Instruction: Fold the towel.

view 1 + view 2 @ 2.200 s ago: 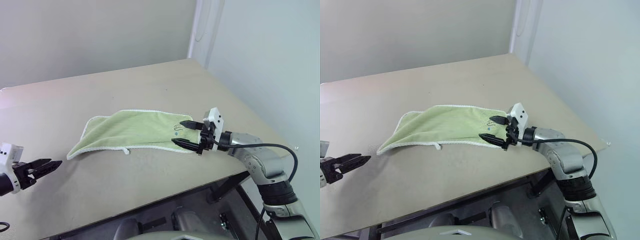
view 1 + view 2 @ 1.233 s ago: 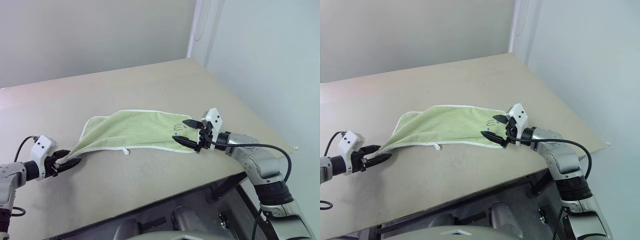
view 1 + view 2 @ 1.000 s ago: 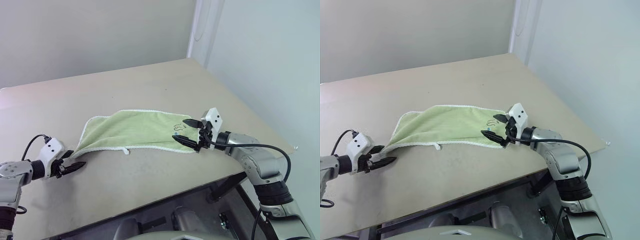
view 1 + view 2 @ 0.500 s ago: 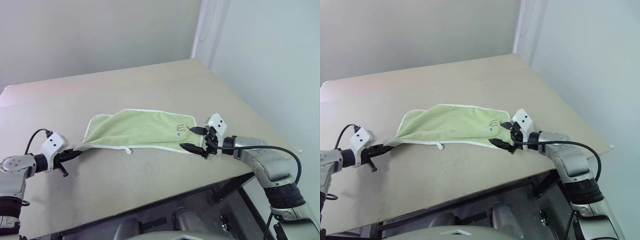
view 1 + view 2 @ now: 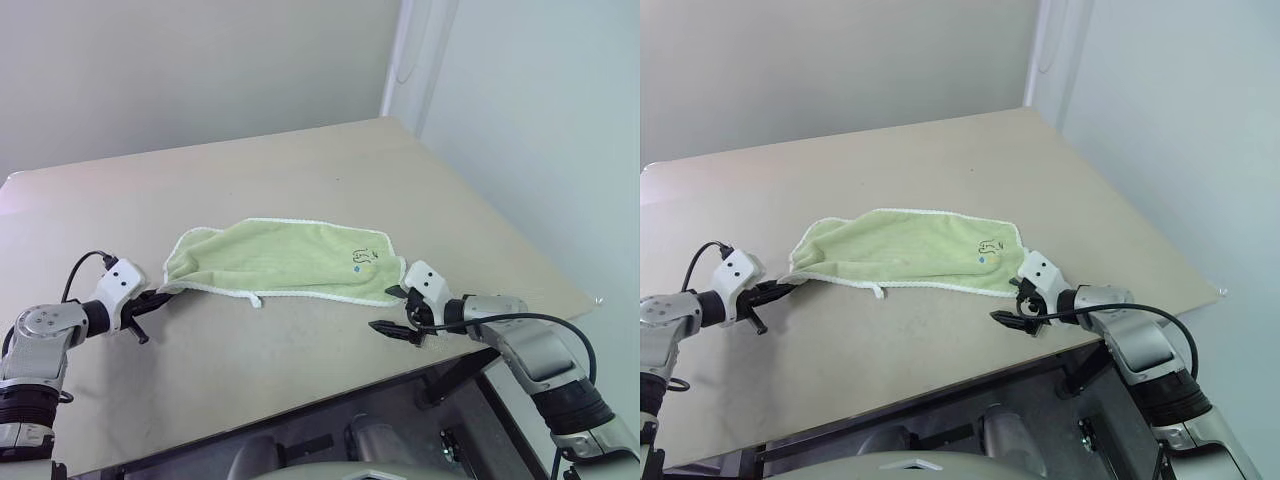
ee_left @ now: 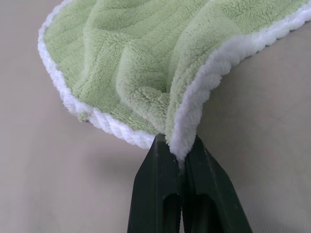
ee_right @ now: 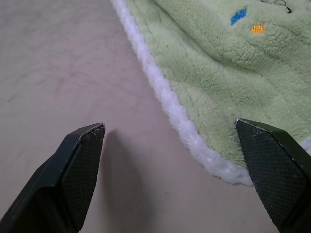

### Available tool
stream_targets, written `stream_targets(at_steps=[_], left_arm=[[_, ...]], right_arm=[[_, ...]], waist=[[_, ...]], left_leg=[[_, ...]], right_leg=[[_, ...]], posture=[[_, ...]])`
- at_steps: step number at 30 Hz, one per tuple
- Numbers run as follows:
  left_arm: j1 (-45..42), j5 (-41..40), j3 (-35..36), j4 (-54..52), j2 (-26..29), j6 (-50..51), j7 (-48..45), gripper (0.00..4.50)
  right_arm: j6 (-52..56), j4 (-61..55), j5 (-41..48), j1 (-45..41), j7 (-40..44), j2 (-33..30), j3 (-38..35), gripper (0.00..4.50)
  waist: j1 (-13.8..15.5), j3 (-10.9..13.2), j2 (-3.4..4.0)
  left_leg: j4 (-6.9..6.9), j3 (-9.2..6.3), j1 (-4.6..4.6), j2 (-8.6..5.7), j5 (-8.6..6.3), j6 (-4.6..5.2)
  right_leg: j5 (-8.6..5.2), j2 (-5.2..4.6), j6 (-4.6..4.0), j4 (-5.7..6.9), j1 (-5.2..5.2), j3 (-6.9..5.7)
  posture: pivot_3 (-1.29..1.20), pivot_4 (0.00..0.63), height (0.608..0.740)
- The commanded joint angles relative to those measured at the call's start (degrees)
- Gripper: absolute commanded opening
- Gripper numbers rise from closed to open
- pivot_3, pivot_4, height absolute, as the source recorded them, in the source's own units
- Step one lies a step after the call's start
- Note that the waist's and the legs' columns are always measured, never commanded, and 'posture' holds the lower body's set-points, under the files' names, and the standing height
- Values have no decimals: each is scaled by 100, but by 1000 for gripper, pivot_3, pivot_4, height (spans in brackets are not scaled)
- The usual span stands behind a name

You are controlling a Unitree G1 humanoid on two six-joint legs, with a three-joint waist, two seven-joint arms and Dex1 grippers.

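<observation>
The towel [image 5: 285,260] is spread as a long, loosely folded strip across the middle of the frame on the table [image 5: 300,170], its white edging traced along both long sides. A small white loop tag [image 5: 256,300] hangs from the near edge, and a tiny dark embroidered mark [image 5: 362,255] is seen near the right end; its shape cannot be made out. What lies beneath the upper layer of cloth is hidden.

The left corner of the towel is pinched in the left claw [image 6: 177,155], whose two black fingers are pressed together on the white edging; in the left eye view this claw [image 5: 160,297] is found at the lower left of the frame. The right claw [image 5: 392,310] is seen at the lower right, spread wide, just beside the towel's right corner and low over the table. In the right wrist view one fingertip [image 7: 82,160] is over bare table and the other [image 7: 272,160] over the cloth edge; contact cannot be told.

Bare table is left all around the towel, with broad room toward the upper frame. The table's near edge runs close below the right claw but well below the left one, and its right edge passes farther off to the right of the right claw.
</observation>
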Motion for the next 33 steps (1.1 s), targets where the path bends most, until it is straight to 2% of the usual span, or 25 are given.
stream_targets(at_steps=[1,3,5,14,16,20,25,29,33], left_arm=[[-66,-16,40,-175,15,-16,49,6],[-58,-14,37,-190,15,-13,60,0],[-51,-2,31,-194,22,-19,63,0],[-37,-34,75,-223,55,36,49,0],[-44,-84,107,-242,46,86,37,0],[-212,-583,383,-506,-14,722,-34,0],[-1088,-1377,876,-641,-192,1921,290,0],[-2093,-1349,957,24,-370,2103,843,0],[-3150,-855,677,1182,-557,1637,1395,0]], right_arm=[[-124,286,-204,-198,-112,15,-36,4321],[-94,402,-171,-304,-169,107,-103,3909],[-58,537,-220,-424,-213,144,-88,3300],[-33,751,-324,-619,-131,128,-78,22],[39,600,-121,-627,-26,133,-233,22],[618,-40,1040,-850,392,143,-1094,22],[1254,106,2254,-1877,397,256,-2143,22],[961,1130,2154,-2855,103,483,-2311,22],[126,2806,1550,-3902,-302,868,-2164,22]], waist=[[-1,-1,-1],[-1,-3,-4],[-2,-3,-5],[4,-4,-7],[4,-4,-6],[1,-1,-2],[0,1,-6],[-7,-1,-7],[-39,1,-3]], left_leg=[[0,0,1,0,0,0],[1,0,6,0,0,0],[2,0,13,0,0,0],[4,0,23,0,0,0],[4,-1,23,0,0,0],[4,-1,15,0,0,0],[11,-7,6,0,1,0],[10,-9,17,0,1,0],[7,-2,21,-2,1,0]], right_leg=[[0,0,0,0,1,0],[0,0,0,0,7,0],[0,0,0,1,14,0],[1,-1,0,0,27,0],[1,-1,-1,0,27,0],[1,-1,0,-1,22,0],[14,2,18,4,14,-2],[17,4,21,0,26,-5],[21,3,21,-4,29,-1]], posture=[[0,0,740],[0,0,740],[0,0,740],[0,0,740],[0,0,740],[0,0,740],[0,0,740],[0,0,740],[0,0,740]])
